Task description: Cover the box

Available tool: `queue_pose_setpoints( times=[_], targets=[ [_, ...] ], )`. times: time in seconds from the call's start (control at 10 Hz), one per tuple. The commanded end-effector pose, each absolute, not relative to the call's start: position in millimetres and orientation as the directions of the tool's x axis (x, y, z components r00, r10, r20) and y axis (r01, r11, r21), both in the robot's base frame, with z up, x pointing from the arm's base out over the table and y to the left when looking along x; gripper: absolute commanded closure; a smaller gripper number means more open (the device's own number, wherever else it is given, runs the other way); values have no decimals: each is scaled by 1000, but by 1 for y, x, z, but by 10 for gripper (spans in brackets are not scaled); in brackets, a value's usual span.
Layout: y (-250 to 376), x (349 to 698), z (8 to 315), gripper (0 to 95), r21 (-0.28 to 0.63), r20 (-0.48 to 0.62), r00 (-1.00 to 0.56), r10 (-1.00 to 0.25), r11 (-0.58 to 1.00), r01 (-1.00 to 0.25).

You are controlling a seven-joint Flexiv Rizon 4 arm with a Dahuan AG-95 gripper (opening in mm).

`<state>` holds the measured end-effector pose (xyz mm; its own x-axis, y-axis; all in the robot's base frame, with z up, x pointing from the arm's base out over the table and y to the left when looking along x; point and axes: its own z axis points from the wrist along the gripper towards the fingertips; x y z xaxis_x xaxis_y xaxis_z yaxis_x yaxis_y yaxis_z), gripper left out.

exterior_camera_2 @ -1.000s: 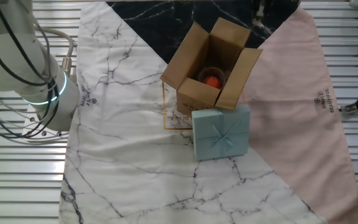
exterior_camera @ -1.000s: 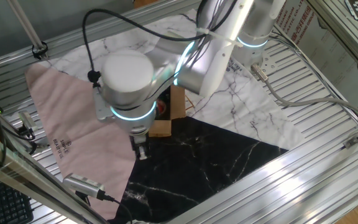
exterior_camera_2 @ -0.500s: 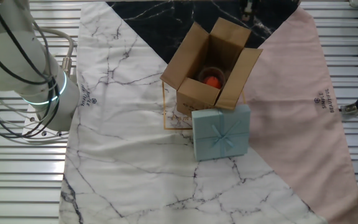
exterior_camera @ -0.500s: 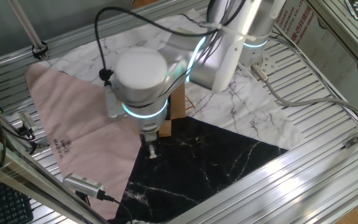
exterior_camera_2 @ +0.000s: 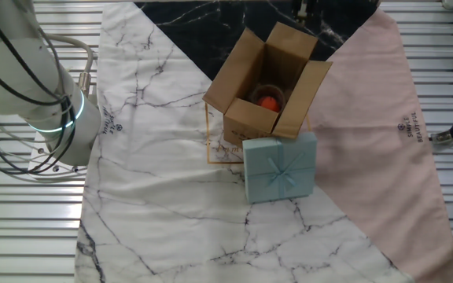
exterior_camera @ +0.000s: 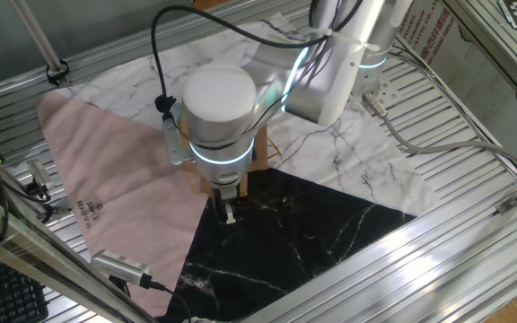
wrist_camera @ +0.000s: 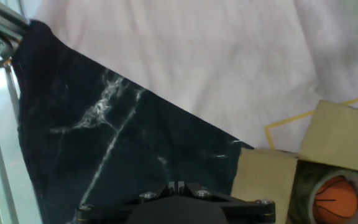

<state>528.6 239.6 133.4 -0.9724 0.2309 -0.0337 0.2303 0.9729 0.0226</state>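
The small brown corrugated cardboard box point(exterior_camera_2: 264, 81) stands near the middle of the table point(exterior_camera_2: 415, 248), its four top flaps spread open, on a white marble-patterned cloth point(exterior_camera_2: 163, 181) just where that cloth meets a black marble-patterned cloth point(exterior_camera: 294, 233) and a pale pink cloth point(exterior_camera_2: 384, 149). Inside the box lies a small orange ball with dark lines point(wrist_camera: 335, 196), seated in a round container. In the other fixed view, a light blue gift box with a ribbon bow point(exterior_camera_2: 280, 167) sits at 6 o'clock from the cardboard box, touching its front face. In one fixed view the gripper point(exterior_camera: 230, 212) hangs low over the black cloth, at 6 o'clock from the box, which the arm's round white wrist housing point(exterior_camera: 223, 108) mostly hides. The gripper touches nothing, and its fingers look close together, but I cannot tell whether they are parted or closed. In the hand view, the box's open corner shows at 4 o'clock.
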Motion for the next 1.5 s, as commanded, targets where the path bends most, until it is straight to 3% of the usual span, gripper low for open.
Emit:
queue_pose_setpoints(
  times=[0.1, 1.5],
  targets=[
    [238, 527, 134, 950, 22, -33, -974, 224, 974, 224],
    [220, 514, 139, 950, 22, -25, -981, 190, 982, 190]
  ],
)
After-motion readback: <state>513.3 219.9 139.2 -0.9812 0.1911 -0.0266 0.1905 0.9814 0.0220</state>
